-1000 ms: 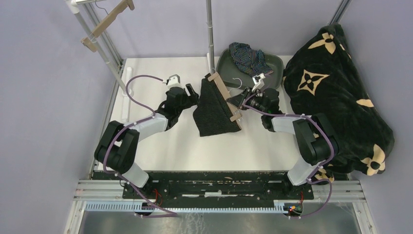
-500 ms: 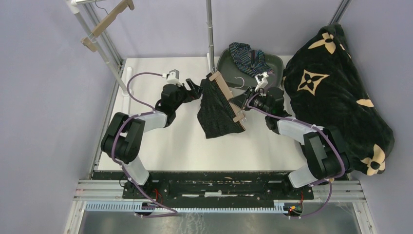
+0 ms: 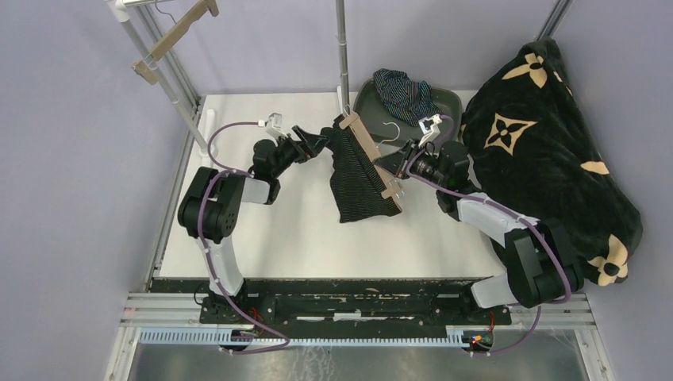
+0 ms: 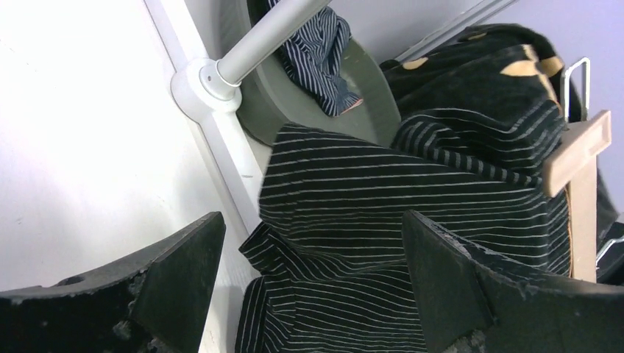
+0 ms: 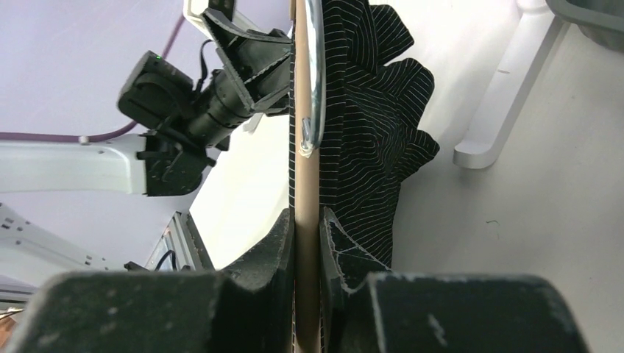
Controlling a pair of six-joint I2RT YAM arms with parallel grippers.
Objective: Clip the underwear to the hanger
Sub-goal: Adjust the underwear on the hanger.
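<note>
While in right claw (image 5: 307,235), hanger (image 3: 367,155) axis diagonal.

The black underwear (image 3: 357,181) is pale-pinstriped, the navy underwear (image 3: 405,94) light-striped, the hanger (image 3: 368,155) tan.

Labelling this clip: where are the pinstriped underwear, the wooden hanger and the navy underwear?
pinstriped underwear (image 3: 355,181): top view, middle of the fabric.
wooden hanger (image 3: 367,155): top view, midway along its bar.
navy underwear (image 3: 403,92): top view, centre of bunched cloth.
</note>
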